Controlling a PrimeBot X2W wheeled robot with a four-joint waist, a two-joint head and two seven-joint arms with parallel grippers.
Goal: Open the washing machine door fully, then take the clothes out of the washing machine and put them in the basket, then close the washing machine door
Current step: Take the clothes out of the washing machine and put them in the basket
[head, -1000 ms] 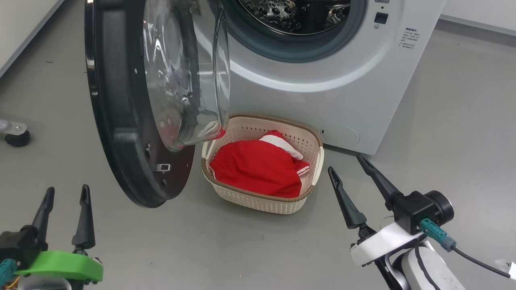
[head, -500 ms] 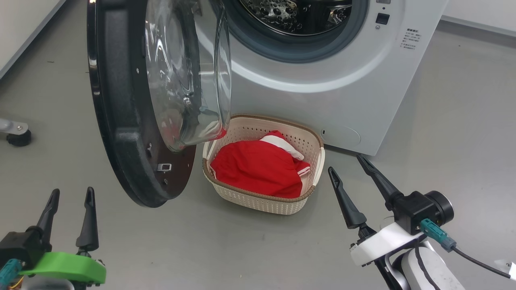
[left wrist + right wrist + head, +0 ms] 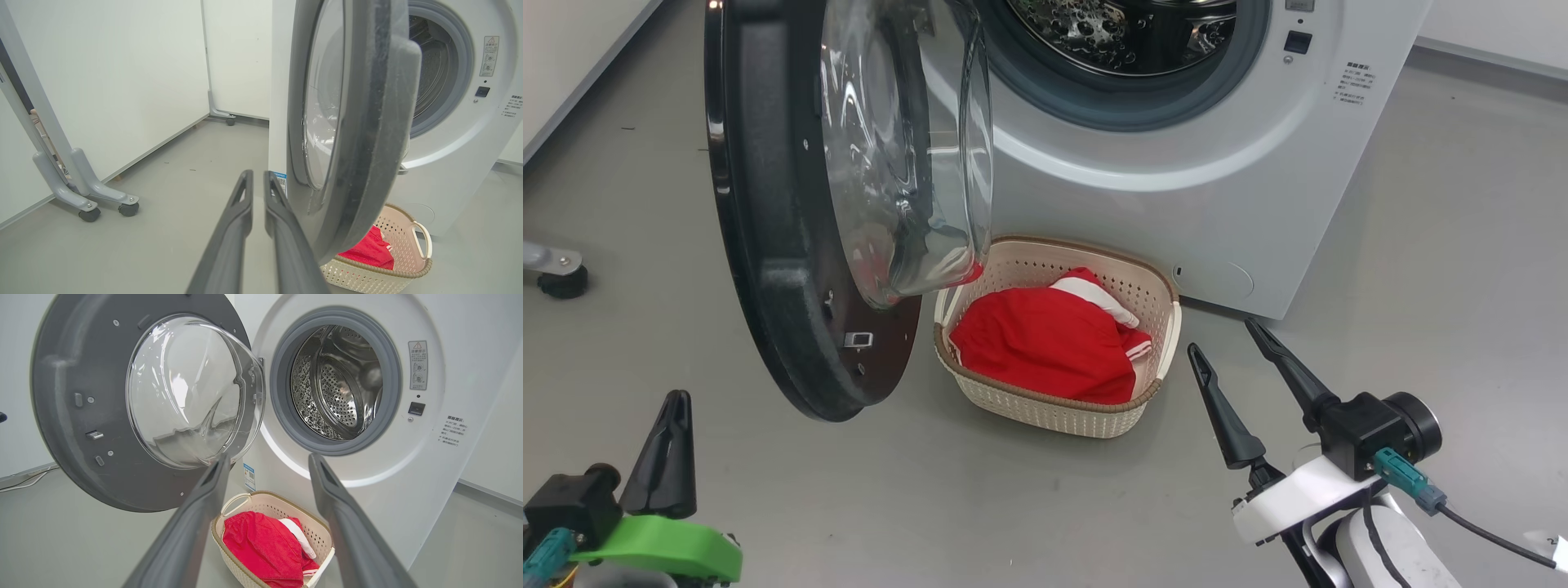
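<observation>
The washing machine (image 3: 1217, 188) stands with its steel drum (image 3: 339, 384) showing nothing inside. The washing machine door (image 3: 768, 245) is swung wide open to the left, its clear glass bowl (image 3: 898, 163) bulging toward the opening. The red clothes (image 3: 1045, 339) lie in the cream basket (image 3: 1045, 416) on the floor under the door. My left gripper (image 3: 676, 400) is shut on nothing, low at the front left, short of the door's outer edge (image 3: 367, 143). My right gripper (image 3: 1223, 335) stands open and empty, just right of the basket.
A grey floor spreads all around. A caster foot (image 3: 556, 273) sits at the far left, and white partition panels on wheeled legs (image 3: 88, 200) stand left of the machine. The basket (image 3: 265, 502) sits close against the machine's front.
My left gripper's fingers have come together from wide open. The right arm, door and basket have stayed where they were; the head view has shifted slightly.
</observation>
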